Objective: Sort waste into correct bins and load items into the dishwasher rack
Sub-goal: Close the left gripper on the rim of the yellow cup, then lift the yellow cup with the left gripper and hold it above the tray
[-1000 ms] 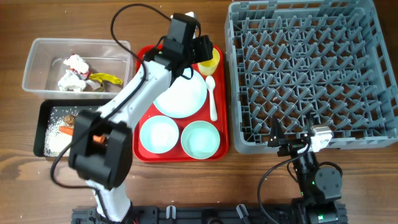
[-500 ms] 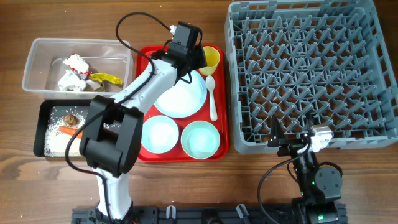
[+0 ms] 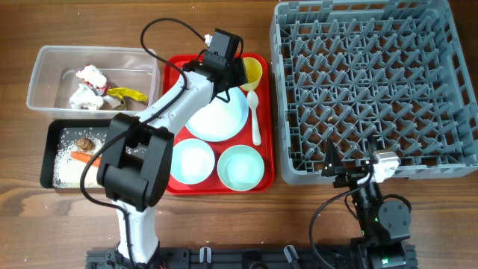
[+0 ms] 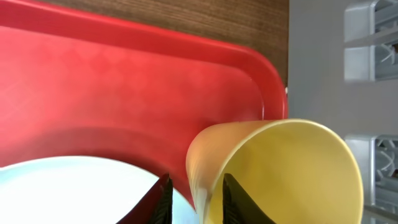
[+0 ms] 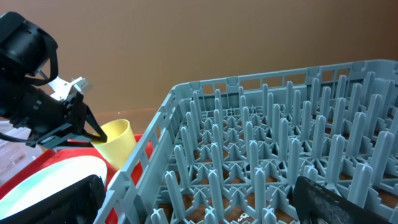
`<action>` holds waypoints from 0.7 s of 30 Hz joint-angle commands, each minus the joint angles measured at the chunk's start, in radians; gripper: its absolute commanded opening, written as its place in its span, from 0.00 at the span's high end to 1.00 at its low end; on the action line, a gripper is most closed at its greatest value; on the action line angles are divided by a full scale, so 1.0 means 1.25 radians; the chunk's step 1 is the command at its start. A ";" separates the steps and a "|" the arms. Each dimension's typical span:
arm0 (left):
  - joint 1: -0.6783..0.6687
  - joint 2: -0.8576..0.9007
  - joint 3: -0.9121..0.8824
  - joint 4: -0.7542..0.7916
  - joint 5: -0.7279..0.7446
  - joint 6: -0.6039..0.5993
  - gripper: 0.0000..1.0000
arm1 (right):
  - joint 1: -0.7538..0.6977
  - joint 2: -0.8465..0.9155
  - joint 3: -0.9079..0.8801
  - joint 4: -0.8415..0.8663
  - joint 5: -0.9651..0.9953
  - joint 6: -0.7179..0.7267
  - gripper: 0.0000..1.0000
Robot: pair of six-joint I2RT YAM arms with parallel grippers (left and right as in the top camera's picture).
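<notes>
A yellow cup [image 3: 255,71] stands at the back right corner of the red tray [image 3: 170,181]. My left gripper [image 3: 242,69] straddles its near wall, one finger inside the cup [image 4: 280,168] and one outside. The left gripper [image 4: 196,190] has its jaws narrow, and a sliver of gap shows at the outer finger. Also on the tray are a pale blue plate [image 3: 216,116], a light blue bowl [image 3: 190,161], a pale green bowl [image 3: 240,166] and a white spoon [image 3: 255,116]. My right gripper [image 3: 351,170] hangs wide open at the front edge of the grey dishwasher rack [image 3: 278,97], holding nothing.
A clear tub [image 3: 43,75] at the left holds crumpled paper and wrappers [image 3: 93,86]. In front of it, a black tray [image 3: 51,149] holds rice and a carrot [image 3: 81,158]. The rack wall [image 5: 140,174] stands close beside the cup [image 5: 118,140].
The left wrist has shifted slightly toward the cup and its jaws have narrowed around the cup's wall. The right arm has not moved.
</notes>
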 commanded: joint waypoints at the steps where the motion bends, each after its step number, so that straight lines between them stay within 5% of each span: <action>1: -0.003 0.010 0.012 -0.004 -0.013 0.001 0.82 | 0.001 -0.002 -0.001 0.005 0.016 -0.001 0.00; 5: -0.003 0.010 0.012 -0.028 -0.013 0.001 0.95 | 0.001 -0.002 -0.001 0.005 0.016 -0.001 0.00; 13: 0.053 -0.103 0.013 -0.031 0.101 0.054 0.96 | 0.001 -0.002 -0.001 0.005 0.016 0.000 0.00; 21: 0.236 -0.353 0.013 -0.262 0.209 0.094 0.96 | 0.001 -0.002 -0.001 0.005 0.016 0.000 0.00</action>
